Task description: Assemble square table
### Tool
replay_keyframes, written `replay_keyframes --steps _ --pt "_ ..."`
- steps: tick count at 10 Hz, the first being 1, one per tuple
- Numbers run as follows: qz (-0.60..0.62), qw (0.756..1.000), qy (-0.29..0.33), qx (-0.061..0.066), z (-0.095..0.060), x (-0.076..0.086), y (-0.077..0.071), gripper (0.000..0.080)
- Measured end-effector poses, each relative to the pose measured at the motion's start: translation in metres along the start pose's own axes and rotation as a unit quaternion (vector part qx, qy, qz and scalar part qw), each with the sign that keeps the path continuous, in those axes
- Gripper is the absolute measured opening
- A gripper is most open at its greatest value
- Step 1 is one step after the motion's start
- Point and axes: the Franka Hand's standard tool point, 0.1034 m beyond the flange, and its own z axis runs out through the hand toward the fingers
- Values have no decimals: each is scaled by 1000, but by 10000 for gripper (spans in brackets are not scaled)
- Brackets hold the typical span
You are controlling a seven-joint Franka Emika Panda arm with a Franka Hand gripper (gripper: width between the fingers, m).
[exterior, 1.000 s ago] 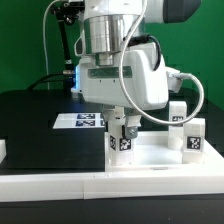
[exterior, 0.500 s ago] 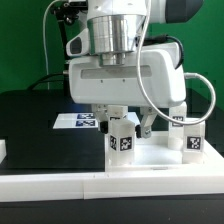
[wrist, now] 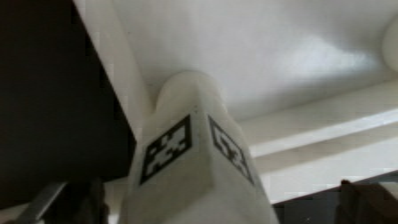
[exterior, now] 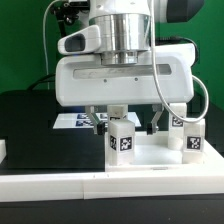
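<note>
While the pincer (exterior: 125, 122) gapes wide around a leg post (exterior: 122, 141), another leg post (exterior: 192, 136) stands near.

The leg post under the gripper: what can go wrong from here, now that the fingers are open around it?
1. The leg post stands on the slab between the open gripper's fingers; a sideways drift while rising could clip and tip it.
2. Whether the post is fully seated cannot be seen; if loose, it may lean.
3. Another leg post stands close on the exterior view's right; a sideways move of the wide gripper body could knock it.
</note>
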Motion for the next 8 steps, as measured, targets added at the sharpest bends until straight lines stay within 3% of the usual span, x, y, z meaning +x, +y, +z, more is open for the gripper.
replay_keyframes --steps 6,8 --pt "-183 983 0 -14 0 2 4 649" --pt "-189 982 0 -14 0 2 6 649"
